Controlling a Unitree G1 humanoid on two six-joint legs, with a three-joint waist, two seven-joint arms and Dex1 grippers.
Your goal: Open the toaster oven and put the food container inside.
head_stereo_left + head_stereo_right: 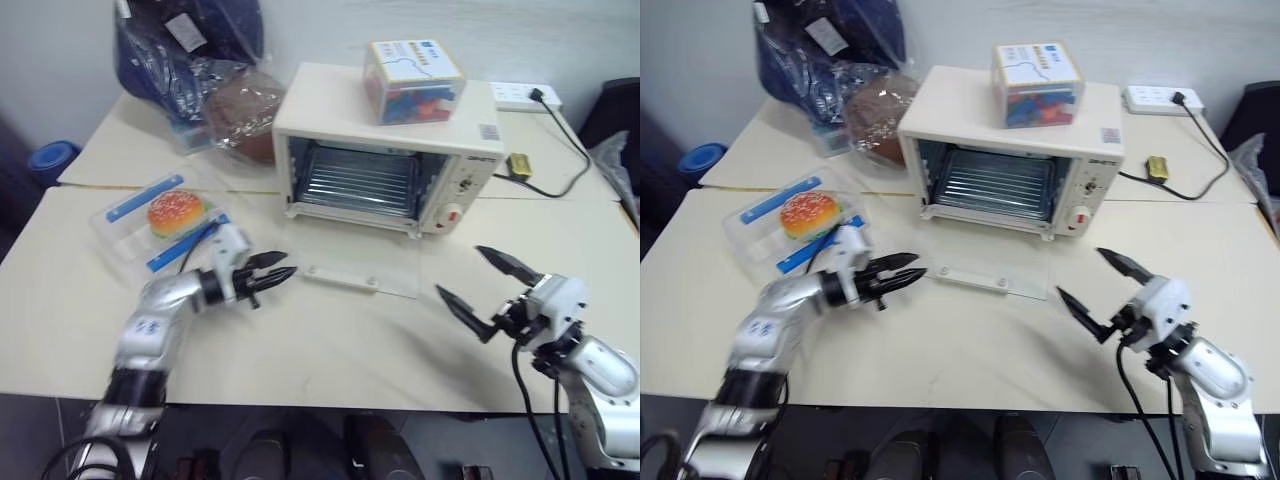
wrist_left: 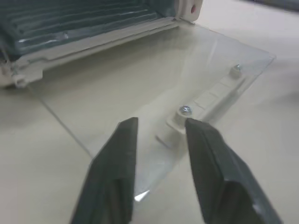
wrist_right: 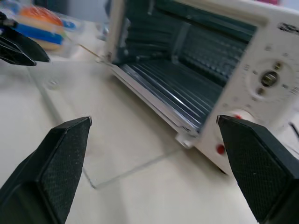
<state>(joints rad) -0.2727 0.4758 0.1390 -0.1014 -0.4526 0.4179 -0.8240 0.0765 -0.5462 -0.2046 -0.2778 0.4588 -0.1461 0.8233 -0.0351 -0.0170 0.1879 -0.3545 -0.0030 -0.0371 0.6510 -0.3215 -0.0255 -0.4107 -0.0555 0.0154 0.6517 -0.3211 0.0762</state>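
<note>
- The toaster oven (image 1: 385,150) is sitting at the back of the cream table (image 1: 330,350) with its glass door (image 1: 362,277) lying folded flat on the tabletop, the wire rack (image 1: 362,182) showing inside.
- The clear door is proving hard to make out against the table; mostly its edges and the white bar handle (image 2: 205,105) with two screws are giving it away.
- The food container (image 1: 165,222) is resting on the table to the left of the oven, the burger visible through it; its near corner is being covered by the left arm.
- The left gripper (image 1: 272,278) is hovering just beside the door's handle edge, its black fingers (image 2: 117,163) standing slightly apart with nothing between them, not gripping the handle.
- The right gripper (image 1: 490,292) is hanging above the table, right of the door, fingers spread wide and empty; in its wrist view the finger bases are being cut off by the frame.
- A taller clear box of colourful pieces (image 1: 413,80) is sitting on the oven's top.
- A dark blue bag (image 1: 185,50) and a brown round object (image 1: 245,112) are lying behind the container; what the round thing is cannot be told.
- A power strip (image 1: 525,96) is lying at the back right, its black cord looping back left toward the oven.
</note>
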